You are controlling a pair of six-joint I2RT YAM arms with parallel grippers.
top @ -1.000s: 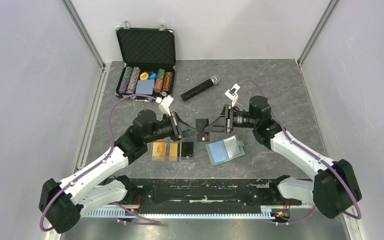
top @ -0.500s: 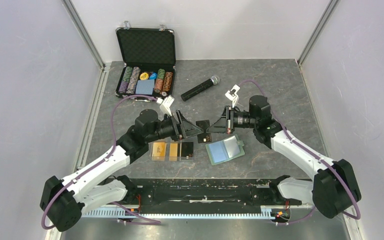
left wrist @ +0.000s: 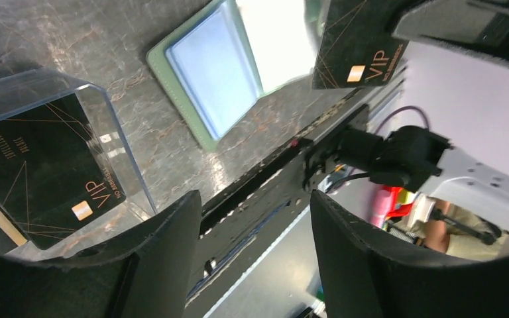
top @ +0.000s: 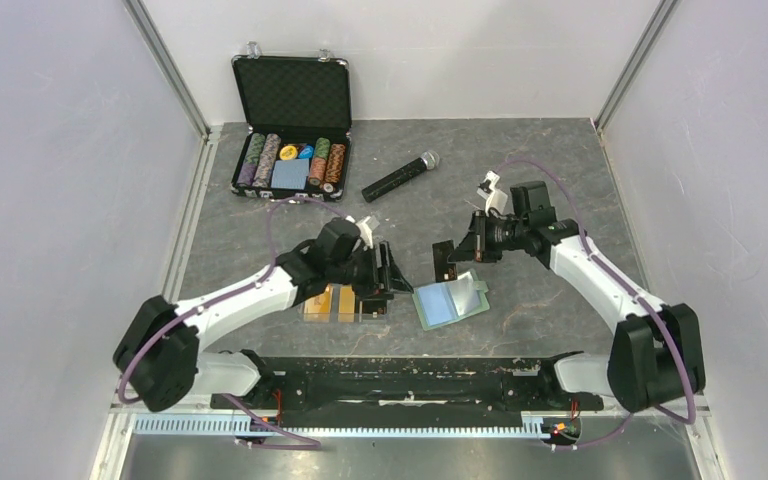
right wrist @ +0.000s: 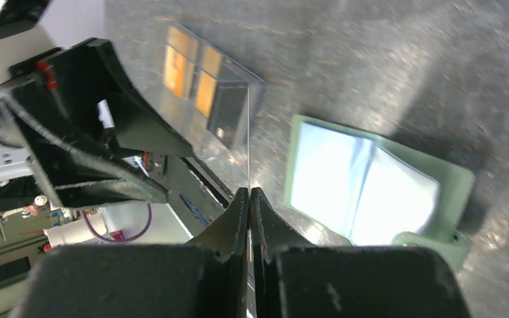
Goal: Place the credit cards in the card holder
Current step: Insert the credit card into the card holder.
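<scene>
1. The grey stone-patterned table carries everything. The work sits in its near middle, between the two arms.
2. The left gripper was clamped on a card at mid-table a second ago. Now its jaws stand wide with nothing between them. It has drawn back and sunk over the clear plastic tray, which lies just outside one of its fingers.
3. The right gripper was only part-closed round that same card a second ago. Now its jaws are pressed tight on the card's edge and it carries the card alone, so I judge the hand-over complete.
4. The flat sage-green folding card holder lies open, light blue inside upward. It sits just below and ahead of the right jaws, where it lay before, and nothing touches it.
5. The thin black credit card with gold lines has moved from mid-table toward the holder. It hangs on edge from the right jaws, just above the holder's far side. Whether it touches yet I cannot tell. Tipping it flat and sliding it into a narrow pocket looks like the next step, and it will need careful alignment.
6. Two orange-gold credit cards and a second black credit card lie in the tray beneath the left jaws, not yet loaded.
</scene>
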